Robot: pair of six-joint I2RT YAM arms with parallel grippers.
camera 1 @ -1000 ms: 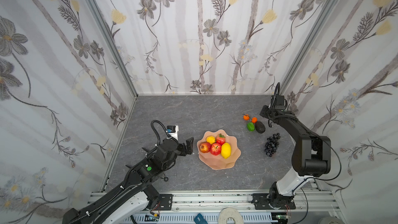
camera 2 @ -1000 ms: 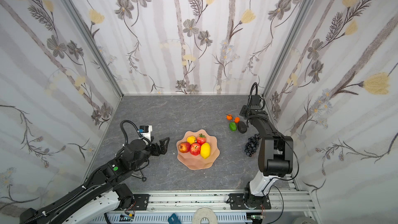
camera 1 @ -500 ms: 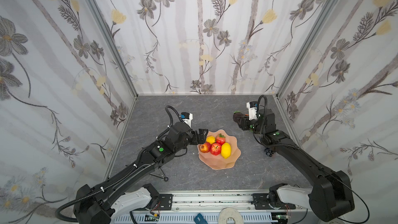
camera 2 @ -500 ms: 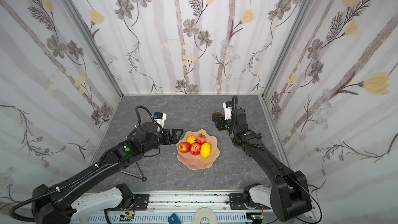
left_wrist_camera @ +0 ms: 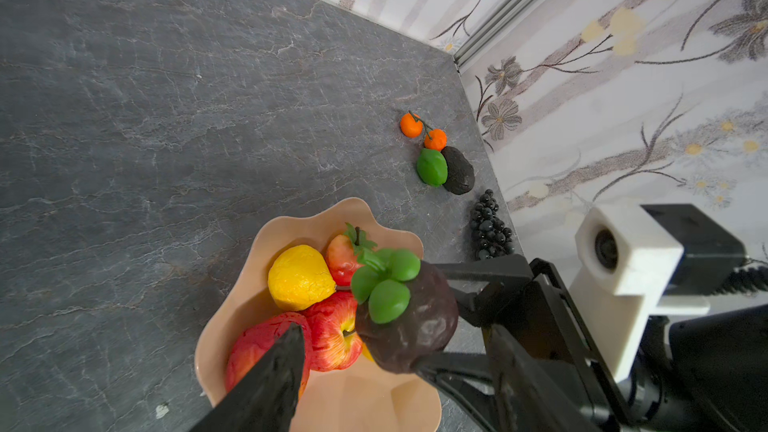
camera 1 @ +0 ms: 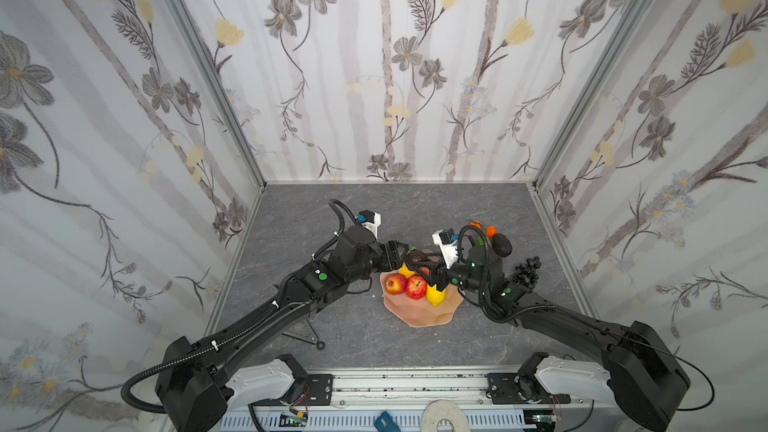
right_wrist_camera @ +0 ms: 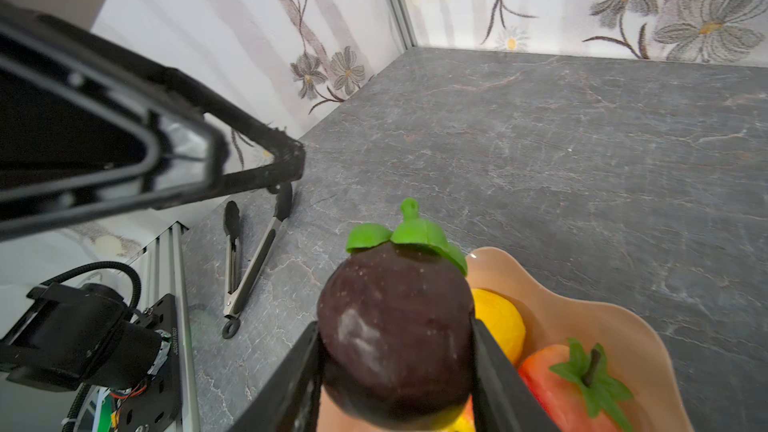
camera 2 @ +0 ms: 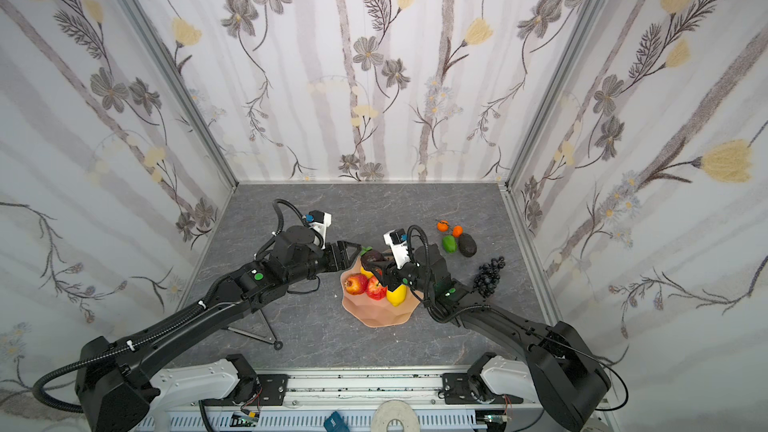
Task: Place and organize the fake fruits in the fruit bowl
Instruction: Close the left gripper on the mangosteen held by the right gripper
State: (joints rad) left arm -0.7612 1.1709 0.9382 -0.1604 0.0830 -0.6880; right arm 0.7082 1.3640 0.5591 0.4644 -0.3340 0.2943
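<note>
My right gripper (right_wrist_camera: 397, 367) is shut on a dark purple fruit with green leaves (right_wrist_camera: 395, 326), hanging over the far left rim of the fruit bowl (camera 1: 415, 317); both top views show this fruit (camera 2: 371, 258). My left gripper (camera 1: 400, 254) stands open right beside it, holding nothing; one of its fingers (left_wrist_camera: 270, 380) hangs over the bowl. In the bowl lie two red apples (camera 1: 395, 283), a lemon (camera 1: 434, 295), a smaller yellow fruit (left_wrist_camera: 299, 276) and a red-orange fruit with green leaves. On the table at the right lie two oranges (camera 2: 442, 225), a lime (camera 2: 449, 243), an avocado (camera 2: 467, 245) and grapes (camera 2: 488, 274).
Metal tongs (camera 2: 257, 332) lie on the grey table left of the bowl, under my left arm. Flowered walls close in the table on three sides, and the loose fruits lie near the right wall. A metal rail (camera 1: 407, 384) runs along the front edge.
My right arm has swung in from the far right with the dark fruit and now holds it over the bowl. My left gripper has moved forward and right, up to that fruit.
</note>
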